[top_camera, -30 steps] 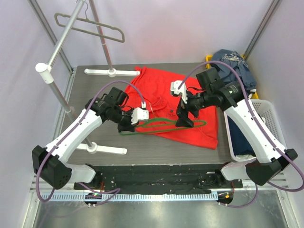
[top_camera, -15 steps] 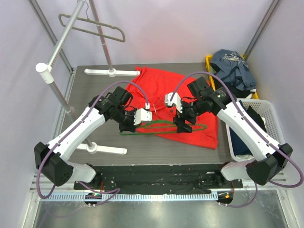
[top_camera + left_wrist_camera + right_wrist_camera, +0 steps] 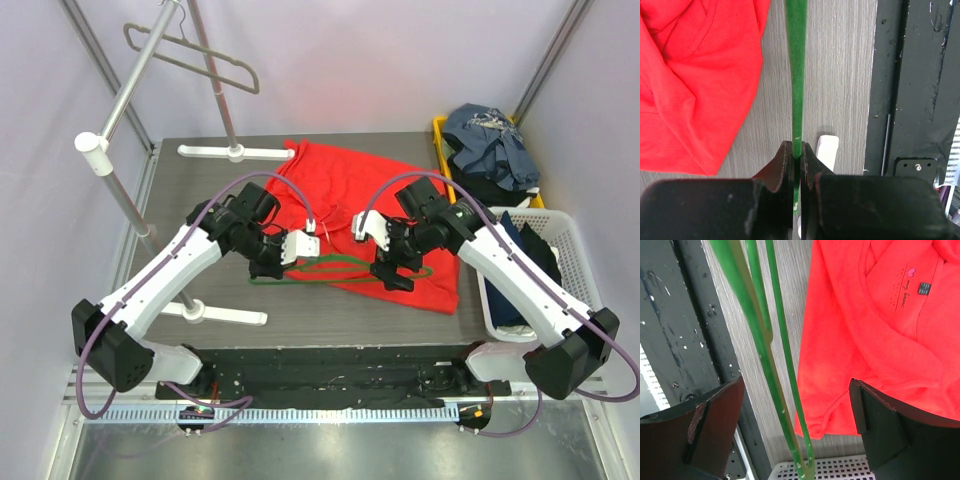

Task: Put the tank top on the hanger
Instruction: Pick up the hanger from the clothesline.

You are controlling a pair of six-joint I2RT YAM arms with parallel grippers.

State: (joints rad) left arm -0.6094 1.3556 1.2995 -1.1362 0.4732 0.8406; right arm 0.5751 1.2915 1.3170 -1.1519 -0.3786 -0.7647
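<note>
Left gripper (image 3: 798, 151) pinches our thin green hanger (image 3: 796, 75), right gripper (image 3: 795, 414) gapes empty; we'd grab the floppy red tank top (image 3: 880, 340) by its hem.

Matt cloth tank top (image 3: 340, 190), smooth hanger (image 3: 797, 75)

The gap between the wide-spread fingers of the right end effector (image 3: 795, 390) is crossed by the green bars of the hanger (image 3: 762, 340) and partly filled by the tank top (image 3: 875, 340); a strip of bare surface (image 3: 797, 285) is left between them. No room is left in the left end effector (image 3: 798, 150), pinched on one bar, flanked by bare surface.
</note>
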